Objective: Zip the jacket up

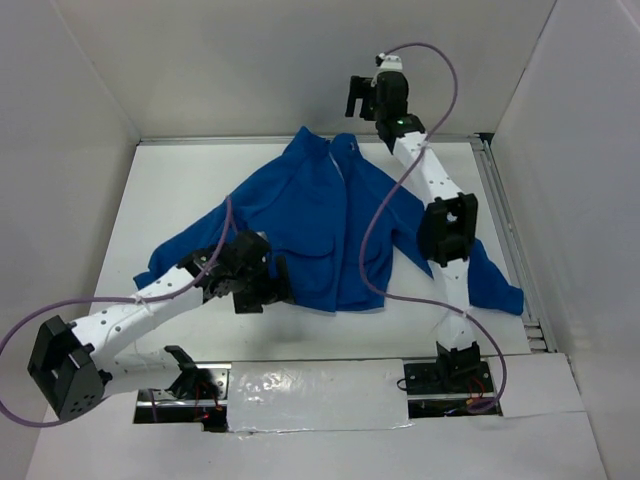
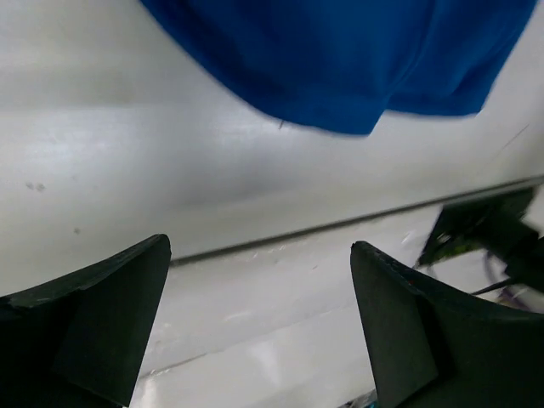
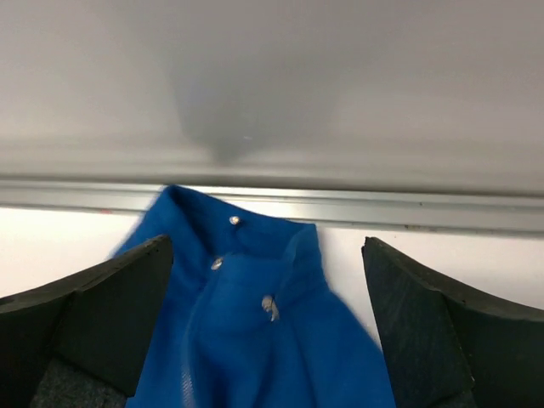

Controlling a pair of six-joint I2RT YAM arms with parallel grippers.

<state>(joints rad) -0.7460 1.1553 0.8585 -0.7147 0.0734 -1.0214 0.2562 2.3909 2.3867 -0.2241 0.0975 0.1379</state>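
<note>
Jacket [image 1: 320,225] lies spread front-up mid-bench [image 1: 180,200], collar toward the far wall, sleeves splayed to both sides; the right arm and its purple cable [image 1: 375,225] cross over the right sleeve. Left tool [image 1: 268,285] sits at the hem, spread wide, holding nothing; right tool [image 1: 358,97] hangs above the collar, also wide and empty. Zipper pull hard to make out; hem blurred in left wrist view.

**Blue on white, black at the ends**

The jacket [image 1: 310,215] is showing plain royal blue with a pale zipper line and small silvery snaps at the collar. The surface [image 1: 180,200] is looking white. Both arms are wearing white links with black joints, the left tool [image 1: 275,285] and right tool [image 1: 358,97] are showing black, and purple cables are looping over them.
</note>
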